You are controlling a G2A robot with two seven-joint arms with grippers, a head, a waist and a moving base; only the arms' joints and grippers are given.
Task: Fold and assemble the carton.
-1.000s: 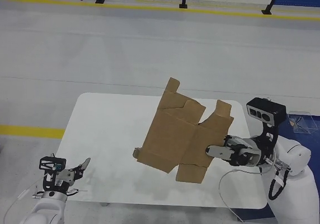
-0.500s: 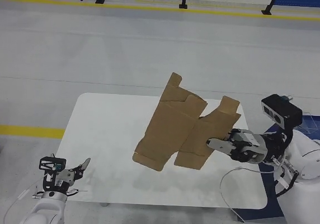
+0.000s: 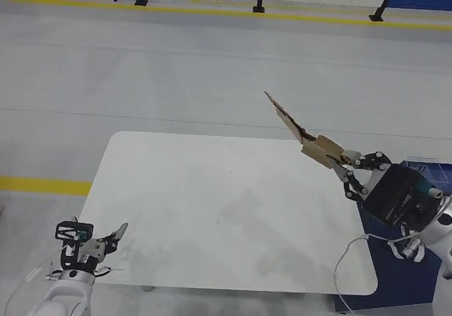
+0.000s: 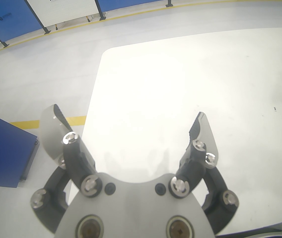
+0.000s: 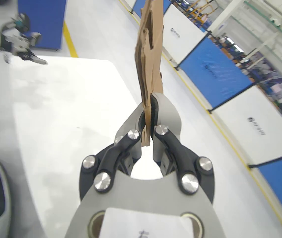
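Observation:
A flattened brown carton (image 3: 301, 130) hangs edge-on in the air above the table's far right corner. My right gripper (image 3: 338, 160) is shut on its lower edge. In the right wrist view the carton (image 5: 150, 48) rises straight up from the right gripper (image 5: 149, 105), its flaps layered flat together. My left gripper (image 3: 109, 239) stands open at the table's near left corner, with nothing between its fingers (image 4: 200, 130), and it appears farther off in the right wrist view as the left gripper (image 5: 35, 59).
The white table (image 3: 210, 205) carries nothing else. A blue cabinet (image 4: 4, 149) stands beside the table's near left corner. Blue and white partition panels (image 5: 215, 73) line the room behind.
The right arm has turned the held carton from showing its broad face to the top view to standing edge-on above the far right corner. The left arm has not moved.

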